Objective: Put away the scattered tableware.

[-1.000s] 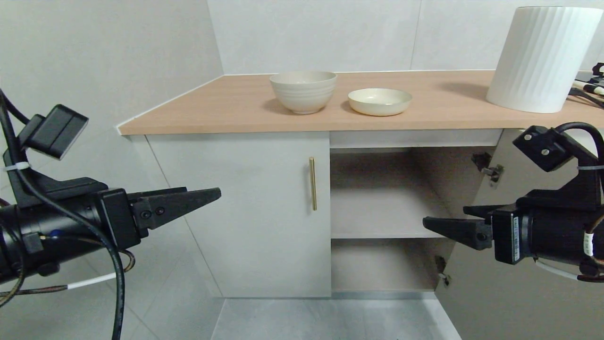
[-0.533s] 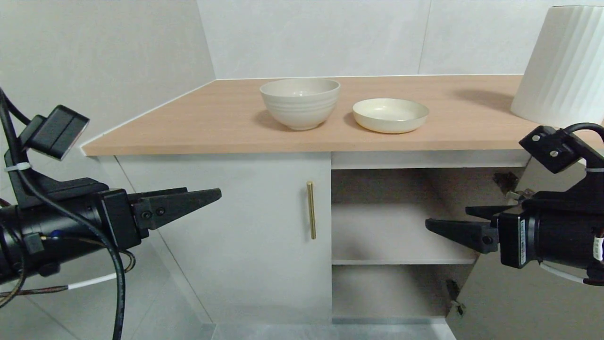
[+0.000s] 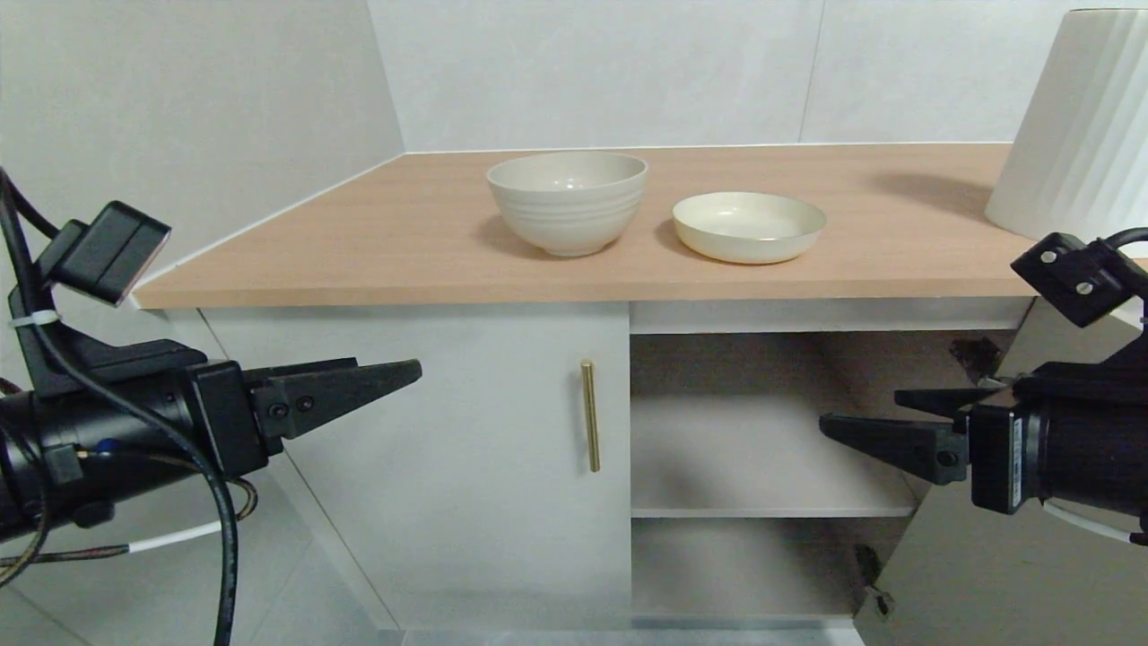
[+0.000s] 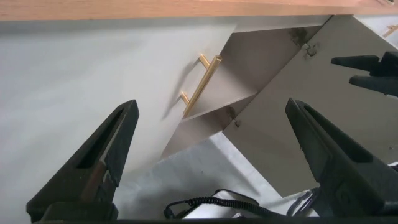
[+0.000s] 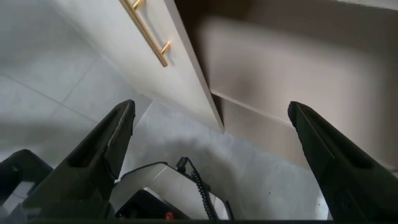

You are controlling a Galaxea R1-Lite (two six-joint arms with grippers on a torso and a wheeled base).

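A deep cream bowl [image 3: 567, 202] and a shallow cream dish [image 3: 749, 226] stand side by side on the wooden countertop [image 3: 377, 251]. Below them, the cabinet's right compartment [image 3: 762, 449] is open, with a shelf inside. My left gripper [image 3: 395, 372] hangs in front of the closed left door, below counter height, and is open [image 4: 211, 109] with nothing in it. My right gripper [image 3: 861, 411] is level with the open compartment's shelf, also open [image 5: 211, 107] and holding nothing. Neither touches the tableware.
The closed left door carries an upright brass handle [image 3: 589, 440]. The right door [image 3: 951, 574] is swung open beside my right arm. A tall white ribbed container [image 3: 1085, 135] stands at the counter's right end. A wall closes off the left side.
The whole head view has shifted: the counter and cabinet now look closer and sit lower in the picture. My right gripper sits slightly farther right. Both grippers stay open.
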